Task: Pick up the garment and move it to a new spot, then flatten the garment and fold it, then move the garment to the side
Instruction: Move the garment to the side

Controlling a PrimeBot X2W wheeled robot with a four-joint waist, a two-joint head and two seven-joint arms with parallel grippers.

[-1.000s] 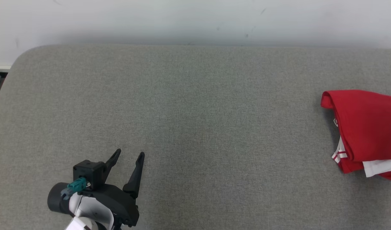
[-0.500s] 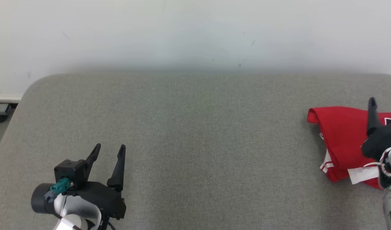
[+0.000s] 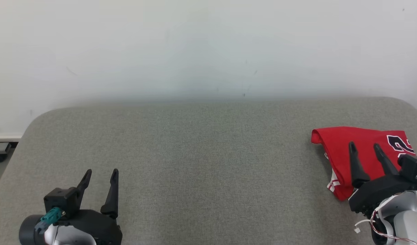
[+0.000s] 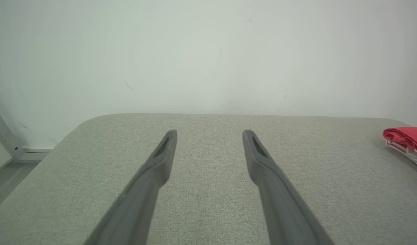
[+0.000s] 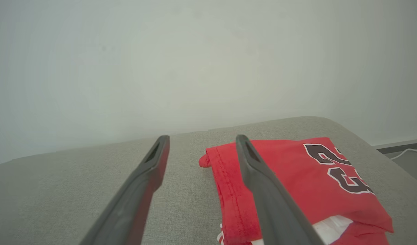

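At the right end of the worktop (image 3: 208, 153): the red garment (image 3: 337, 146), folded into a bundle, with a dark number outlined in white on top and white trim at its near edge.
Right gripper (image 3: 363, 145): over the near left part of the garment, fingers spread apart, grasping nothing; in the right wrist view one finger crosses the red cloth and the other is beside its left edge.
Left gripper (image 3: 101, 171): near the front left corner, well apart from the garment, released and empty.
Worktop: grey fabric, rounded corners.
Wall (image 3: 208, 51): pale, just behind the worktop.

Red garment (image 3: 337, 146) with dark numerals, folded, lying at gray surface's right end.
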